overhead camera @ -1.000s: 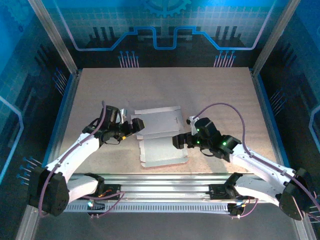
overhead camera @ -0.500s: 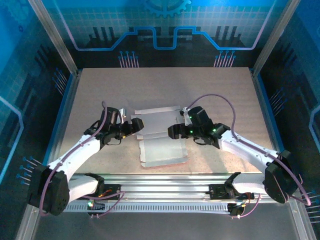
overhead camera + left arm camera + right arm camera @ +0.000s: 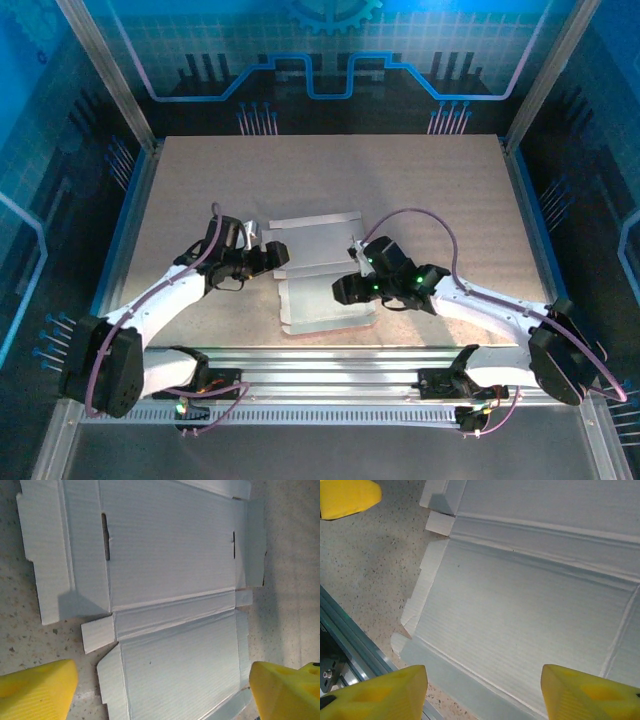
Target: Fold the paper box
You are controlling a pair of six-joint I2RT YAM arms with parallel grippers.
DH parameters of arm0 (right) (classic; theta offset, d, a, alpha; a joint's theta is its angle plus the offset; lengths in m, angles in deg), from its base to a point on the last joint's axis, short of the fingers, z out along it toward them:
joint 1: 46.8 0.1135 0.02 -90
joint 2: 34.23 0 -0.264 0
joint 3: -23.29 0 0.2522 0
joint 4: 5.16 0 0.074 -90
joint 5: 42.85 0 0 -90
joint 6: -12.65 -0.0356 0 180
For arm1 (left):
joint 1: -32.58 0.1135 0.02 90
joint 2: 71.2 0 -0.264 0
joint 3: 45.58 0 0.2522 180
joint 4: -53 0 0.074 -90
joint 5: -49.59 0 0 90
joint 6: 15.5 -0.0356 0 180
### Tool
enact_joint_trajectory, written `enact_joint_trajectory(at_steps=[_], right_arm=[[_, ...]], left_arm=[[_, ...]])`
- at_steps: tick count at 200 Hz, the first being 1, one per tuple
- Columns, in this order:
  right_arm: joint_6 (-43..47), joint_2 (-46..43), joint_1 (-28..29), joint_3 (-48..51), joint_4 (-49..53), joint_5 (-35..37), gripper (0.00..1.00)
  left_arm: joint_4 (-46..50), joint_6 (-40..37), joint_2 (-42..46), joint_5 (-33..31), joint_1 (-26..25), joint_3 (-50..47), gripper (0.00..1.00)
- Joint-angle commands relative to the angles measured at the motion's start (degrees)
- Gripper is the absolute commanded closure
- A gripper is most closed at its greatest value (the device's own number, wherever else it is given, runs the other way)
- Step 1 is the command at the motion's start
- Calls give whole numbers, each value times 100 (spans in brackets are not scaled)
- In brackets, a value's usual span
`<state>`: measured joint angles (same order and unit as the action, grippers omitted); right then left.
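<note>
Left pincer (image 3: 275, 252) sits spread wide at the left edge of the paper box (image 3: 318, 245), level with the fold strip across the sheet's middle. In its wrist view the two yellow fingertips (image 3: 35, 690) stand far apart at the lower corners, with the sheet between them and nothing pinched. The right pincer (image 3: 340, 290) is also spread, poised over the right part of the near panel. Its yellow fingertips (image 3: 380, 690) frame that panel from the lower corners of its own wrist view, and nothing is gripped. Neither pincer touches the cardboard. The paper box lies flat and unfolded on the speckled tabletop (image 3: 430, 190), in the near middle between the two arms, with its whitish inner side up. A thin pink edge shows along its near side. Creases divide it into a far panel, a narrow middle strip and a near panel, with small flaps at the sides and two slots in the far panel. Its near edge lies close to the metal rail (image 3: 330, 360) at the front of the tabletop.
</note>
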<state>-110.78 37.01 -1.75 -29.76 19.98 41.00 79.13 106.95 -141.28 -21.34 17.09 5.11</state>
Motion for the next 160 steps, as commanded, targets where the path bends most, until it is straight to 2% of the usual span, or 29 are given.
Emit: enact_joint_trajectory(at_steps=[1,25,63,92,160], right_arm=[[16,-55,71,94,-292,-53,40],[-86,78,91,249,-540,-53,47],[-372,361,126,460,-887,66,60],[-435,614,186,404,-959,6,63],[-465,955,234,328,-1030,57,62]], left_arm=[[235,-177,-181,293,28,274,14],[282,-173,-356,221,100,267,19],[100,-179,-792,779,186,280,22],[93,-179,-794,537,184,151,22],[376,-298,-1048,216,169,379,21]])
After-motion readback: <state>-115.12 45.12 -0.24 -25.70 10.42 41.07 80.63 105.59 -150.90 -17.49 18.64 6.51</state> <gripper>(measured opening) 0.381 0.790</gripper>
